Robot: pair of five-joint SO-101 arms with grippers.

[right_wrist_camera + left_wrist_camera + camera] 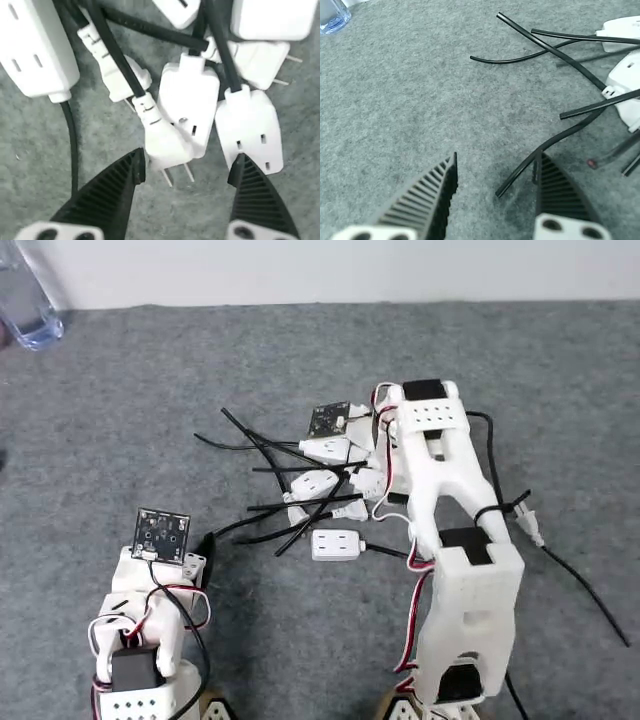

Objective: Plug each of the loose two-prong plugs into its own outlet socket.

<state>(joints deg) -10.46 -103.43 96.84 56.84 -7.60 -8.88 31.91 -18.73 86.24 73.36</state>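
High view: plugs and sockets point(330, 480) are lying tangled at centre on grey carpet point(120, 440), a glass point(30, 315) standing at 11 o'clock by the wall point(300, 270). Left wrist: the left gripper point(497, 157) is hanging released, a cord end point(507, 185) beside one finger. Right wrist: the right gripper point(190, 156) is gaping over a two-prong plug point(165, 142) on an outlet socket point(195, 95).

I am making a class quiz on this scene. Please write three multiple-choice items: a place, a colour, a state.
1. Where does the right gripper hang? A over the pile of plugs; B over a glass; C beside the left arm.
2. What colour are the plug cords? A white; B black; C red.
3. How is the left gripper? A open; B shut on a cord; C shut on a plug.
1 A: a plug lies right below it. 2 B: every cord is black. 3 A: its jaws stand apart over carpet.
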